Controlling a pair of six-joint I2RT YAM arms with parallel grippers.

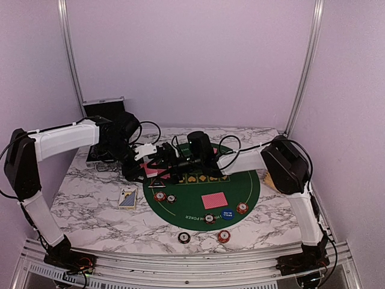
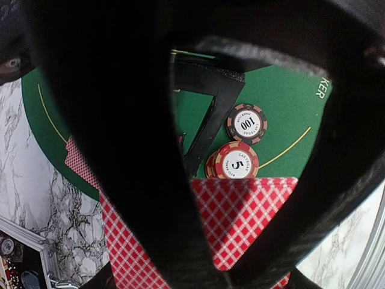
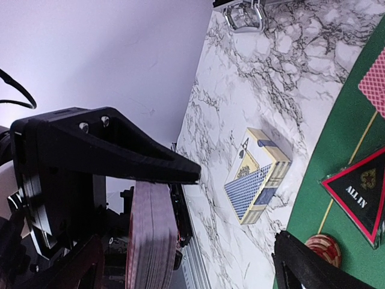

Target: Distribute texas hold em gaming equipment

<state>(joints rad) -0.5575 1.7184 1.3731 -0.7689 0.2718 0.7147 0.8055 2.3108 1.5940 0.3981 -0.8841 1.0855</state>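
Observation:
My left gripper (image 1: 143, 166) hovers over the left edge of the green poker mat (image 1: 240, 180), shut on a deck of red-checked playing cards (image 2: 249, 214). That deck shows edge-on (image 3: 150, 238) in the right wrist view, beside the upper finger (image 3: 150, 162). My right gripper (image 3: 239, 208) is open, close to the deck, and grips nothing. Below lie the black triangular "ALL IN" marker (image 3: 358, 195), a "100" chip (image 2: 246, 123) and a "5" chip (image 2: 237, 162). On the mat lie a face-down card (image 1: 215, 200), a blue button (image 1: 227, 213) and more chips (image 1: 242, 208).
A blue and cream card box (image 1: 127, 198) lies on the marble left of the mat. The silver-edged black case (image 1: 105, 111) stands at the back left. Two chips (image 1: 184, 237) (image 1: 224, 236) sit on the marble near the front edge. Another card (image 2: 75, 159) lies just inside the mat's edge.

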